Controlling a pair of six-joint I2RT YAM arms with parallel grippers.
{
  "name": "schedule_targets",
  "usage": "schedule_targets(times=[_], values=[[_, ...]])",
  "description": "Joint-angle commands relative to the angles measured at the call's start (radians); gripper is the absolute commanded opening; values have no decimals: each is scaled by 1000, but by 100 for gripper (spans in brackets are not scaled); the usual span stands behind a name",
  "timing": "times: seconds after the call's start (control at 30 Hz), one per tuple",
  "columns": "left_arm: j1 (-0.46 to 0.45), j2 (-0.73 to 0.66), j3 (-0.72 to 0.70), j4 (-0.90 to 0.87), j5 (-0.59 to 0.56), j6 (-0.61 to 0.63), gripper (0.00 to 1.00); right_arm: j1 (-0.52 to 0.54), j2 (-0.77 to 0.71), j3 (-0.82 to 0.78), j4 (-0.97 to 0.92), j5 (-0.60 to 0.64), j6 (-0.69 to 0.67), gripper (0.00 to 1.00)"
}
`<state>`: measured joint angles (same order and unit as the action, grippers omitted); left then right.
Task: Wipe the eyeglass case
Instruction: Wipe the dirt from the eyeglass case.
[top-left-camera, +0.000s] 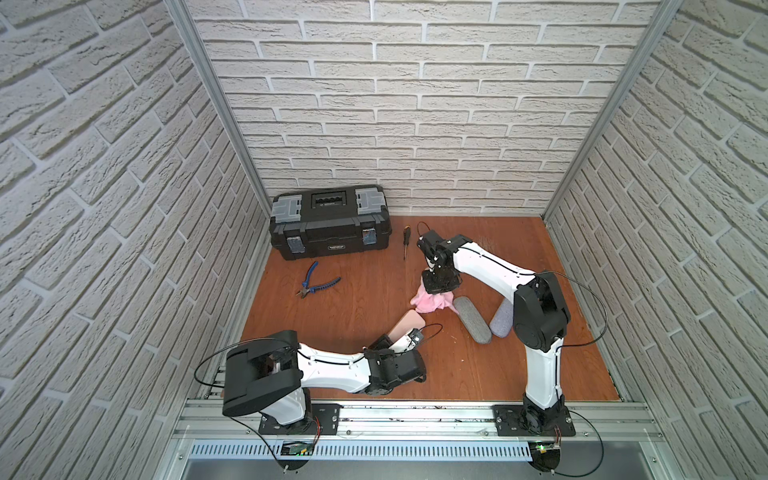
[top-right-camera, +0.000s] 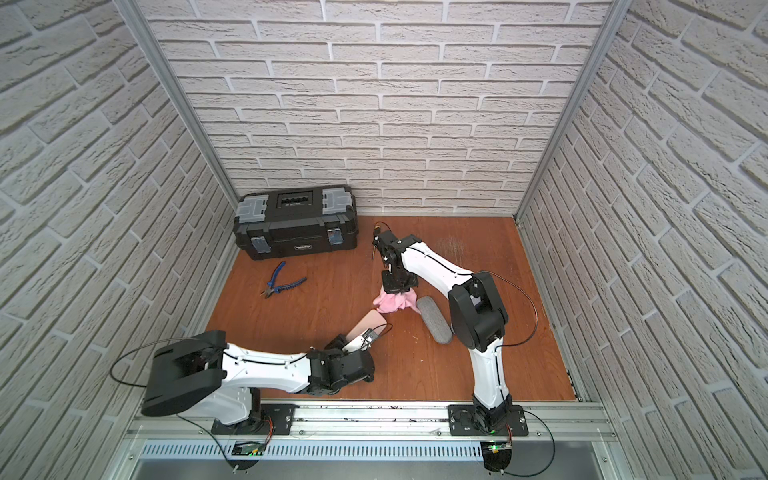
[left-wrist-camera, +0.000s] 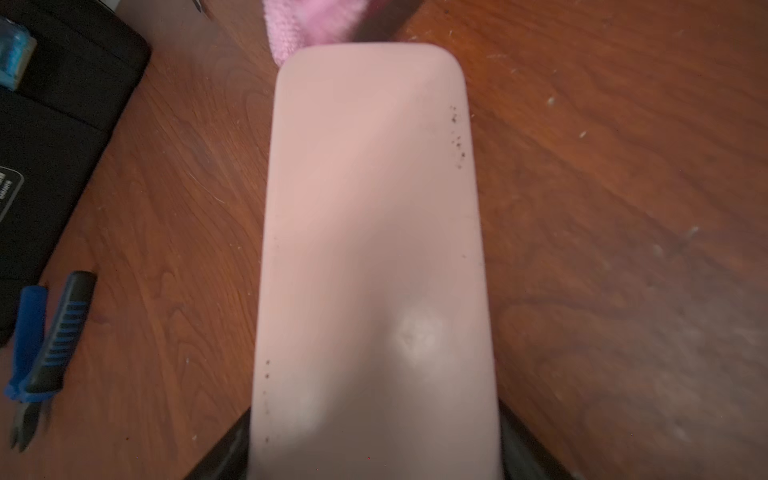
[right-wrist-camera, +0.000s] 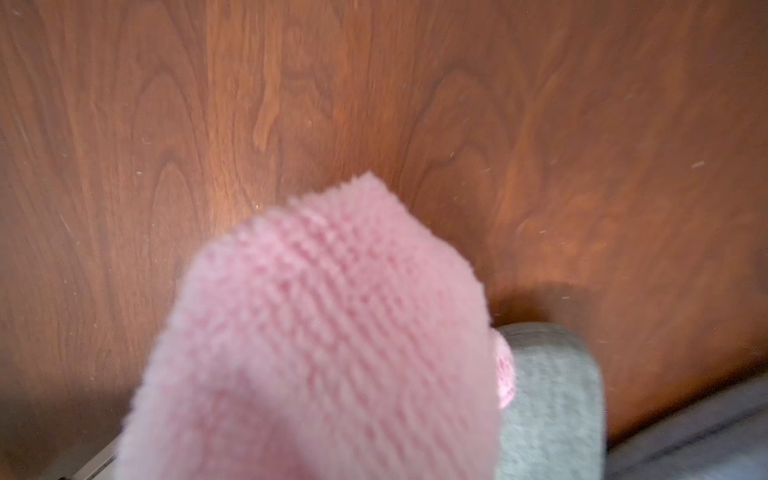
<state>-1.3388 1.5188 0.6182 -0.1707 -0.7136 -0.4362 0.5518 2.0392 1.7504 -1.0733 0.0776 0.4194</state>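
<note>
A pale pink eyeglass case (top-left-camera: 409, 325) (top-right-camera: 365, 322) is gripped at its near end by my left gripper (top-left-camera: 392, 343) (top-right-camera: 353, 343), which is shut on it. In the left wrist view the eyeglass case (left-wrist-camera: 374, 249) fills the middle, with dark specks along both long edges and dark fingers (left-wrist-camera: 524, 451) on either side. My right gripper (top-left-camera: 438, 290) (top-right-camera: 399, 290) points down and is shut on a bunched pink cloth (top-left-camera: 428, 302) (top-right-camera: 392, 303) (right-wrist-camera: 332, 332). The cloth hangs just beyond the case's far end. The cloth hides the right jaws in the right wrist view.
Two grey fabric cases (top-left-camera: 471, 318) (top-left-camera: 500, 318) lie right of the cloth, close to the right arm. A black toolbox (top-left-camera: 328, 222) stands at the back left, with blue-handled pliers (top-left-camera: 318, 284) in front of it and a screwdriver (top-left-camera: 406, 241) to its right.
</note>
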Motion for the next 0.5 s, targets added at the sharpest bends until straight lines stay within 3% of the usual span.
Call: schedule_targets(times=[0.0, 0.13, 0.3, 0.37, 0.47], values=[[-37, 47, 52, -98, -122, -36, 44, 122, 48, 140, -150, -5, -115, 2], [-65, 104, 110, -198, -187, -76, 44, 237, 137, 260, -218, -232, -164, 2], [-72, 124, 129, -249, -204, -126, 44, 244, 130, 140, -149, -385, -179, 2], [-72, 120, 122, -248, -204, -134, 43, 178, 135, 54, -124, -345, -166, 2], [-72, 116, 121, -262, -204, -138, 43, 71, 119, -14, -127, -71, -135, 2]])
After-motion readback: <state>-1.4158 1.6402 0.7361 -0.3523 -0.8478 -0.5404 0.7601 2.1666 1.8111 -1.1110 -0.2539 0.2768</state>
